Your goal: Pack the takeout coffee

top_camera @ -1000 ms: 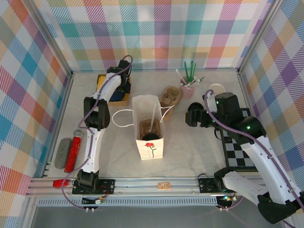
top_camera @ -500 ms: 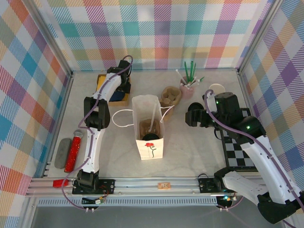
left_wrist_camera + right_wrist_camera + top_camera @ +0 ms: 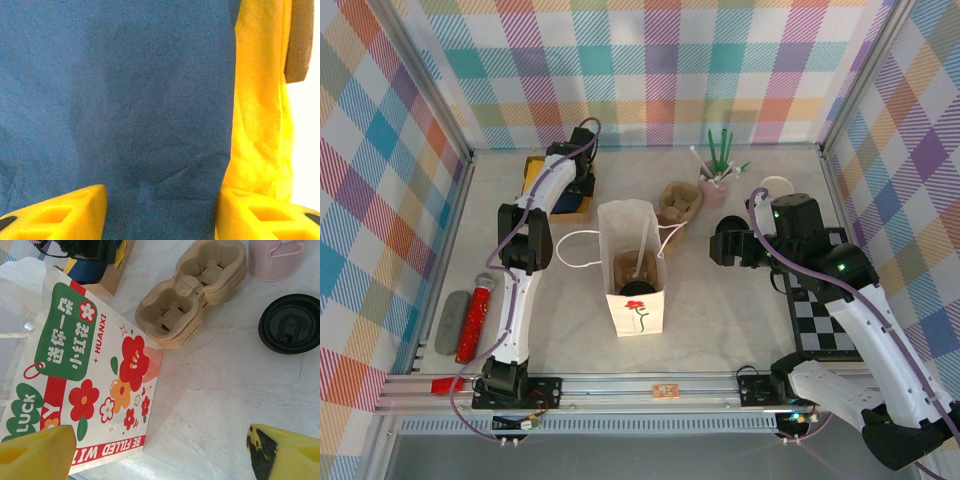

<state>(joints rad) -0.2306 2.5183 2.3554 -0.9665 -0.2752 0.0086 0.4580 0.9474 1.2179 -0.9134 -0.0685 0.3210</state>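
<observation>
A loose cup lid lies on the counter (image 3: pixel 225 400), ahead of the right end effector (image 3: pixel 160 450) and off towards its right finger, outside the gap between the fingers. Its round black top faces up at the wrist camera and has no cup beneath it. The right end effector hangs above the counter with its two yellow fingers (image 3: pixel 37 452) spread wide, with bare marble between them and nothing gripped.

Straight ahead of it, and further off than the lid, lies a stack of brown cardboard cup carriers (image 3: pixel 192 295). A pink pot (image 3: pixel 275 257) stands just beyond the stack, behind the lid. Towards the left finger is a white paper bag (image 3: pixel 90 365) printed with red flowers and green labels, its lower corner reaching close to that fingertip. In the overhead view the bag stands upright with its mouth open. The dark round shape beside the right end effector there is probably the lid, though it blends into the black wrist.

The left end effector (image 3: pixel 160 215) is at the far side of the counter, pointing down onto a blue cloth (image 3: pixel 120 90). Its fingers are parted, with only blue fabric showing between them. I cannot tell whether the tips press into the fabric. A yellow cloth (image 3: pixel 260 100) lies just beyond its right finger, against the edge of the blue one.
</observation>
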